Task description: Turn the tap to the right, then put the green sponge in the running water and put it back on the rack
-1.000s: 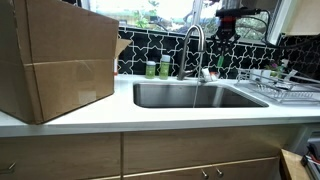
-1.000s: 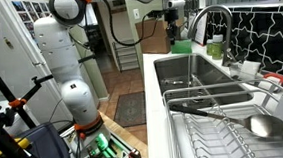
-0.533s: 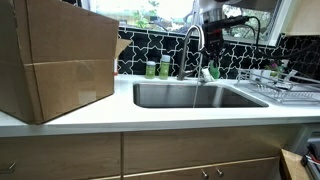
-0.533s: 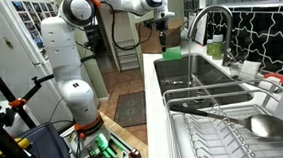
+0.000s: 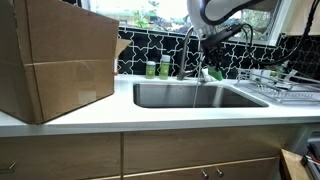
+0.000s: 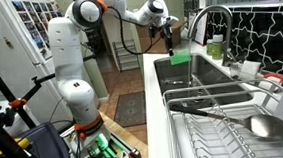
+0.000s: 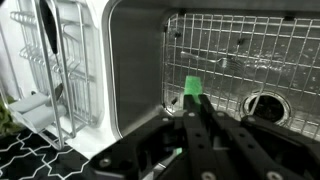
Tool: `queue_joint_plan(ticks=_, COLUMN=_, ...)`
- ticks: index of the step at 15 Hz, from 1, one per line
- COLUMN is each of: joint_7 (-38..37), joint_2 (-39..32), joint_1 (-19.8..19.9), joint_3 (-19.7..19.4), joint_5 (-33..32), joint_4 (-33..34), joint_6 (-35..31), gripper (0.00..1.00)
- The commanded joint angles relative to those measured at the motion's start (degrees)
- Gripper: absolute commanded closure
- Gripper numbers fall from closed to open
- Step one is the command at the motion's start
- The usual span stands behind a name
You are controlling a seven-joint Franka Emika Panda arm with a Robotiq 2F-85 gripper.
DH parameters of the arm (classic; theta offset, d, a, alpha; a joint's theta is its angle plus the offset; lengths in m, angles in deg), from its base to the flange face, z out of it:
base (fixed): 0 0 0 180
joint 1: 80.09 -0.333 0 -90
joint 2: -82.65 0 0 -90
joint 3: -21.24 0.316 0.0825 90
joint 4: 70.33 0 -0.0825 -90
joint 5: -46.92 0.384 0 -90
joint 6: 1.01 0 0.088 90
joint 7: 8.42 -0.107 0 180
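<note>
My gripper (image 6: pixel 173 43) is shut on the green sponge (image 6: pixel 179 57) and holds it over the sink (image 6: pixel 187 81). In the wrist view the sponge (image 7: pixel 192 88) sticks out past the dark fingers (image 7: pixel 195 112) above the sink's wire grid (image 7: pixel 240 55). The tall steel tap (image 5: pixel 194 48) stands behind the sink; it also shows in an exterior view (image 6: pixel 210 24). A thin stream of running water (image 5: pixel 196 92) falls from the spout into the basin. My gripper (image 5: pixel 207 66) hangs just right of the spout, with a bit of green sponge (image 5: pixel 207 73) below it.
A big cardboard box (image 5: pixel 55 60) stands on the counter. Two small green containers (image 5: pixel 157 68) stand behind the sink. The dish rack (image 5: pixel 280 84) holds utensils; it fills the foreground in an exterior view (image 6: pixel 225 128). The sink drain (image 7: pixel 268 107) lies below.
The arm has come lower, carrying the green sponge over the sink.
</note>
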Motion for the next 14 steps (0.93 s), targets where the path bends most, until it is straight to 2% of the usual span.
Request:
queue_joint_plan(ticks=1, joint_7=7.75, joint_2=-1.10, joint_1=-1.37, joint_3=0.12, joint_5=-5.56, joint_4=-0.42, joint_6=-1.79, gripper=0.98)
queue_joint_plan(ticks=7, joint_7=13.98, joint_2=-1.87, joint_1=-2.16, joint_3=-0.03, joint_5=-12.17, joint_4=-0.20, joint_6=-4.57, gripper=0.98)
queue_joint_plan(ticks=14, joint_7=17.22, joint_2=-2.28, joint_1=-2.11, joint_3=0.48, joint_5=-12.14, joint_4=-0.55, joint_6=-6.20, gripper=0.98)
